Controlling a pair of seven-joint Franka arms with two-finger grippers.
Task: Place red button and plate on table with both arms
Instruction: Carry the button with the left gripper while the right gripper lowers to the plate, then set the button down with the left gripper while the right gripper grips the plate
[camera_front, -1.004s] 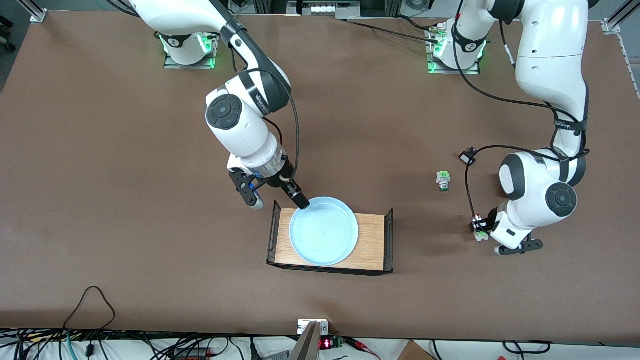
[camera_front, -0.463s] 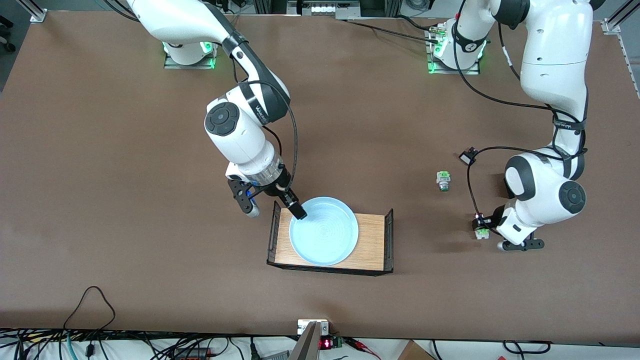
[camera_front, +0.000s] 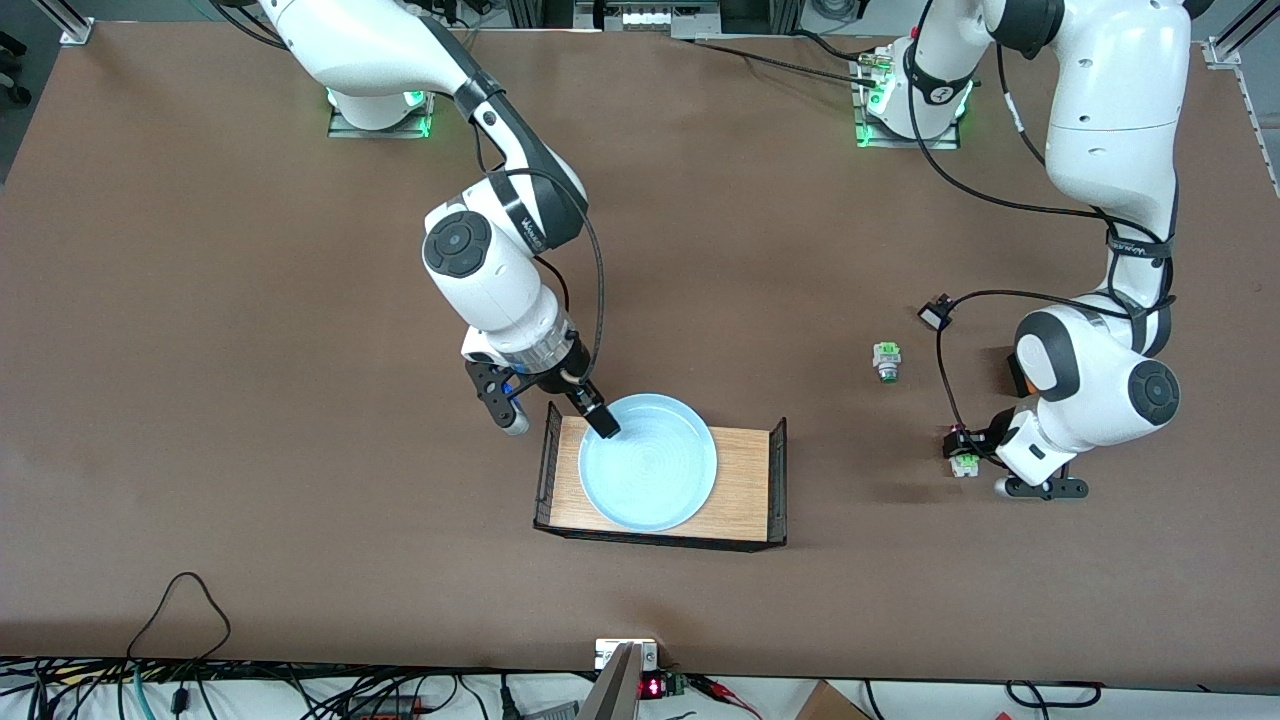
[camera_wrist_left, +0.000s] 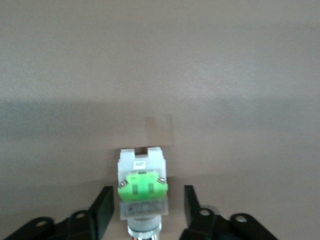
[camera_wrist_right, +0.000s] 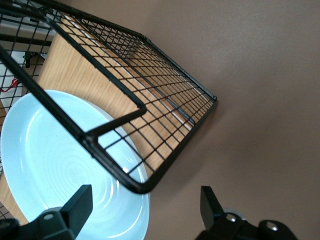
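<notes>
So the left tool (camera_wrist_left: 144, 210) is down at the left arm's end of the desk (camera_front: 200, 300) with its fingers spread a bit either side of the red button (camera_front: 963, 463), which sits on the desk and isn't pinched. The right tool (camera_wrist_right: 145, 205) is spread wide, straddling the tray's (camera_front: 745, 470) black mesh end and the rim of the plate (camera_front: 648, 462), which lies in that wooden tray. A green-capped switch (camera_front: 886, 361) sits on the desk too, farther from the camera than the red button.

Two buttons (camera_front: 886, 361), one plate (camera_front: 648, 461)
</notes>
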